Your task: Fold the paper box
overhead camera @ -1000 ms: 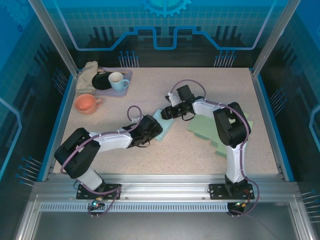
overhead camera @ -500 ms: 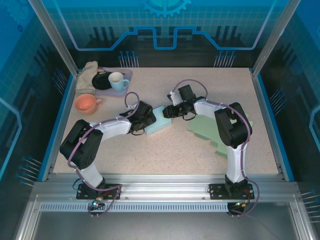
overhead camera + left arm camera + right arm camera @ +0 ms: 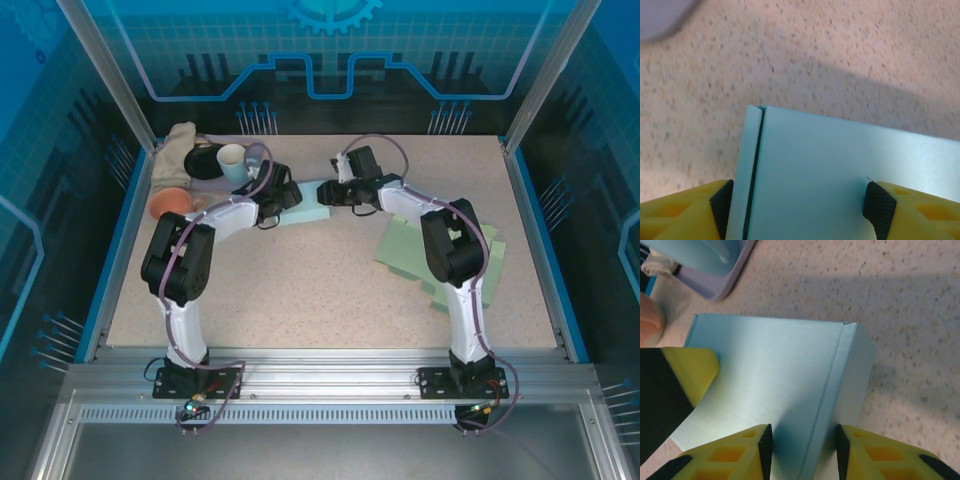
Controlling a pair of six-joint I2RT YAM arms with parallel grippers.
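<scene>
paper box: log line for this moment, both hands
paper box: between both hands | left hand: open, fingers over box top | right hand: shut on box side wall

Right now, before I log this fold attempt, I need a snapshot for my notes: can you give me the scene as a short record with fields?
paper box: pale blue, held above the table, far centre, between the arms
left jaws: set wide at the box's left end; grip unclear
right jaws: pinched on a raised edge at its right end
green sheets: flat, beside the right arm
tray: far left, holds a mug
orange cup: just in front of the tray
</scene>
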